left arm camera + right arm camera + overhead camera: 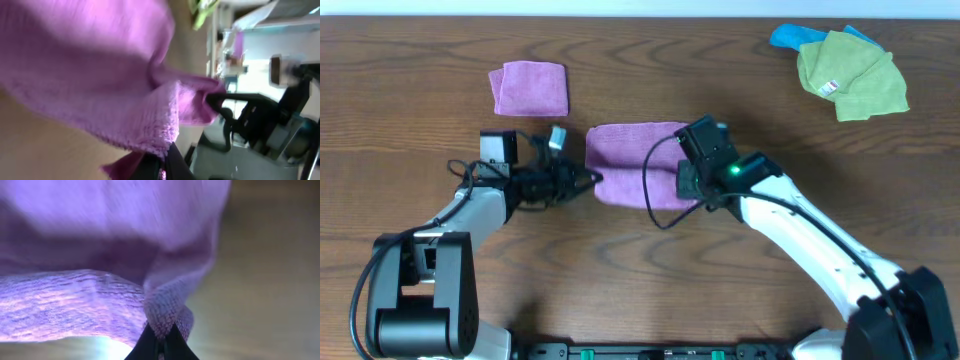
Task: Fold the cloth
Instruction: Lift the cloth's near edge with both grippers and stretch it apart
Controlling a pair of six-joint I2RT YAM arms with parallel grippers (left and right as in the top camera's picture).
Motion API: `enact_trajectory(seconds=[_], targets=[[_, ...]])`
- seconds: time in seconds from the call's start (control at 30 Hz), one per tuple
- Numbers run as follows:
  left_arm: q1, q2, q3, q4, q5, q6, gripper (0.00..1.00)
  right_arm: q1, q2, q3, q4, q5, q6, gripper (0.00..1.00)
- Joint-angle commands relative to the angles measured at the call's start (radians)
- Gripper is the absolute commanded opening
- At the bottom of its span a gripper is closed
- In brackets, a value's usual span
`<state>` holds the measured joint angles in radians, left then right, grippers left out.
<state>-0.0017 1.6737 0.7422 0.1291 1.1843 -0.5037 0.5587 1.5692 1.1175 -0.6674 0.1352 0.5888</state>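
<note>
The cloth (632,160) is a violet-purple towel held up by its front part over the middle of the table, between the two arms. My left gripper (588,180) is shut on its left edge; in the left wrist view the cloth (100,75) fills about the left half of the frame and its edge is pinched between the fingers (161,167). My right gripper (692,188) is shut on the cloth's right front corner; in the right wrist view the cloth (100,255) hangs bunched from the fingertips (161,341). No white tag shows on the cloth.
A pinker purple folded square (530,88) lies at the back left. A lime-green cloth (850,72) over a blue one (788,36) lies at the back right. The table is brown wood (420,60).
</note>
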Motion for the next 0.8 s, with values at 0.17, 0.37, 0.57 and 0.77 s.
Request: enact_trajectory(seconds=[0.17,0.37,0.57,0.77], targets=[[0.003,-0.002,0.163,0.167,-0.085,-0.286,0.05,-0.079,-0.017,0.054,0.146,0.086,-0.109,0.05],[0.002,0.019,0.314,0.166,-0.186,-0.290,0.06,-0.190,-0.003,0.156,0.219,0.075,-0.169,0.05],[0.002,0.086,0.460,0.164,-0.182,-0.312,0.06,-0.219,0.029,0.254,0.217,0.075,-0.240,0.05],[0.010,0.105,0.512,0.159,-0.159,-0.312,0.05,-0.222,0.029,0.282,0.167,0.112,-0.289,0.05]])
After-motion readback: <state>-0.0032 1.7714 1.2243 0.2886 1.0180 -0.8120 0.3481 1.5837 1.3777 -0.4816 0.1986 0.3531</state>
